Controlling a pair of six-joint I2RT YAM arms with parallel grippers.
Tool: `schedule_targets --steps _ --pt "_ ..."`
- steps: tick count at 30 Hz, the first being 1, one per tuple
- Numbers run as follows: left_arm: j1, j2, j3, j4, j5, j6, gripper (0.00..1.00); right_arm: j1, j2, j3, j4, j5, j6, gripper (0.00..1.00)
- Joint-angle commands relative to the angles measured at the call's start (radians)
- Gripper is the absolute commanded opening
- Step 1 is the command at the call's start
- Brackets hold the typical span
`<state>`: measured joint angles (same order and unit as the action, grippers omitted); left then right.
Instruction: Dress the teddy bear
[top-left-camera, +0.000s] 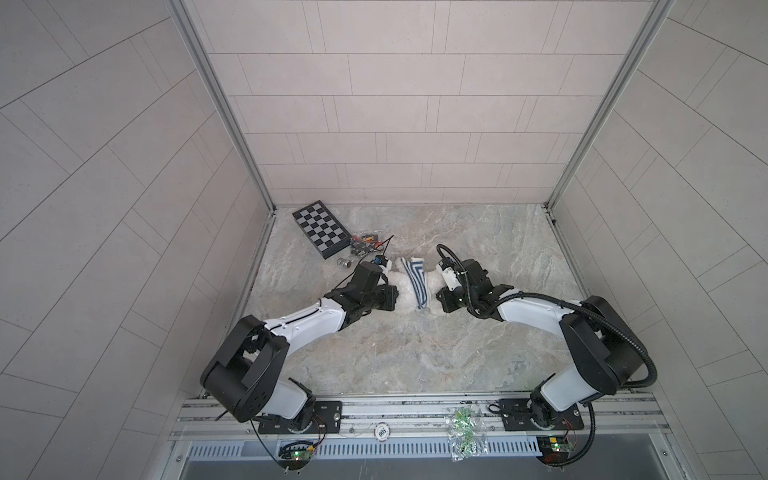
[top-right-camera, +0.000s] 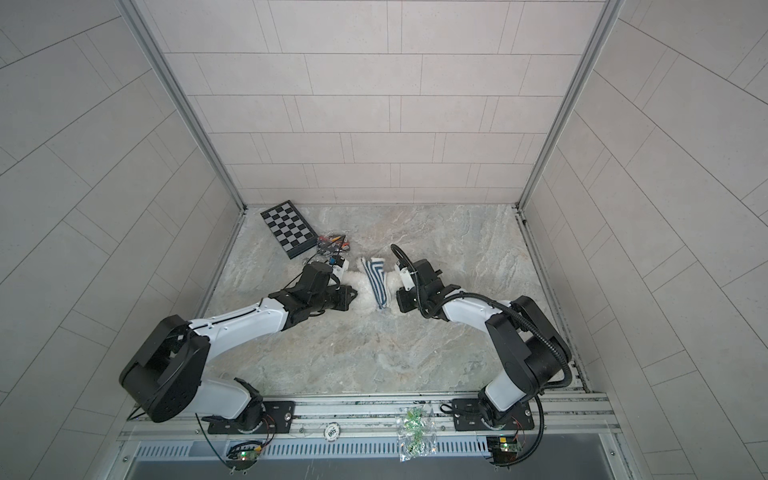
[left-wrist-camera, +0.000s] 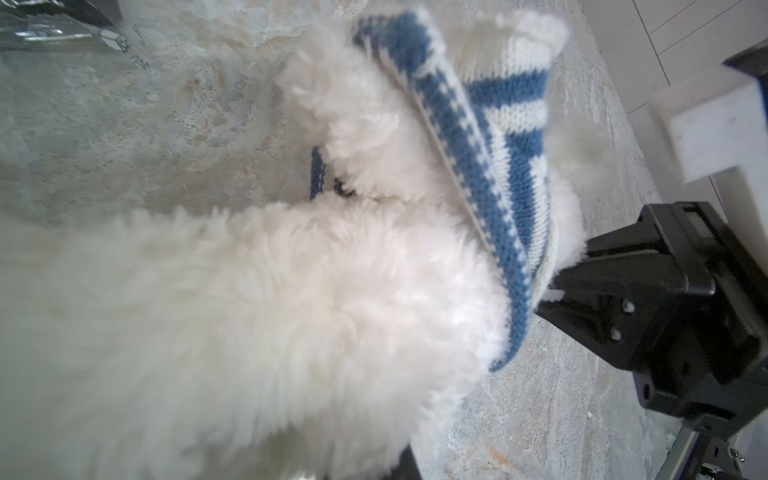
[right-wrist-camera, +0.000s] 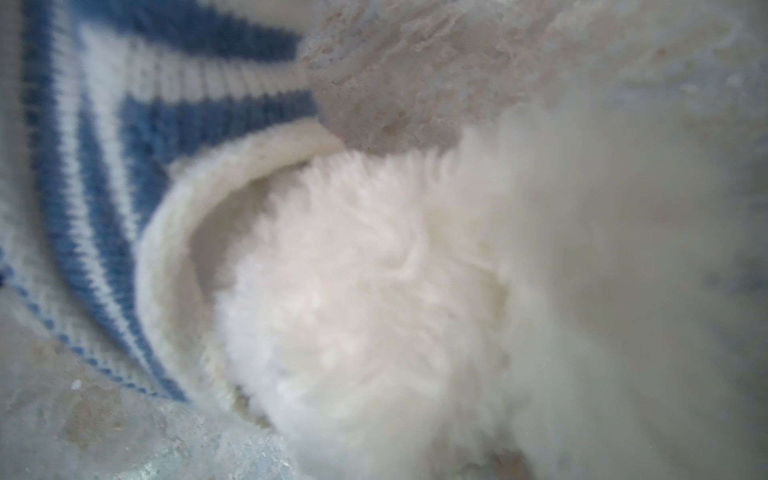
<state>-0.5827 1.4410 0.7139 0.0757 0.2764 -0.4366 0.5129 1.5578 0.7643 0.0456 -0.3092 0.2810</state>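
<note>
A marbled grey worktop (top-left-camera: 415, 353) is seen from above, with two robot arms reaching in from its near edge. At the far left corner lies a chessboard (top-left-camera: 320, 228), with a clear bag (top-left-camera: 365, 243) of small parts just beside it. Next comes the left pincer (top-left-camera: 395, 296), pressed together and pinching the fur of the bear (top-left-camera: 405, 293); its tips are buried in the fluff. The white bear lies crosswise at the middle of the worktop. A blue-and-white striped shirt (top-left-camera: 417, 282) is bunched in a band around its body. In the right wrist view, fur fills the shirt's white-rimmed opening. The right pincer (top-left-camera: 437, 296) is pressed together at the shirt's white edge; whether it pinches anything cannot be told.
</note>
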Motion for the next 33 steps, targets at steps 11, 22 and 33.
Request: schedule_targets --steps 11,22,33 --pt "-0.078 -0.421 -0.104 -0.157 -0.174 0.019 0.53 0.11 -0.295 -0.081 -0.076 0.091 0.122 0.0" --pt "-0.278 -0.383 -0.116 0.01 -0.194 -0.118 0.32 0.214 -0.359 -0.076 -0.096 0.193 0.175 0.0" --pt "-0.279 -0.269 -0.104 0.118 -0.157 -0.173 0.28 0.26 -0.39 -0.083 -0.089 0.232 0.18 0.0"
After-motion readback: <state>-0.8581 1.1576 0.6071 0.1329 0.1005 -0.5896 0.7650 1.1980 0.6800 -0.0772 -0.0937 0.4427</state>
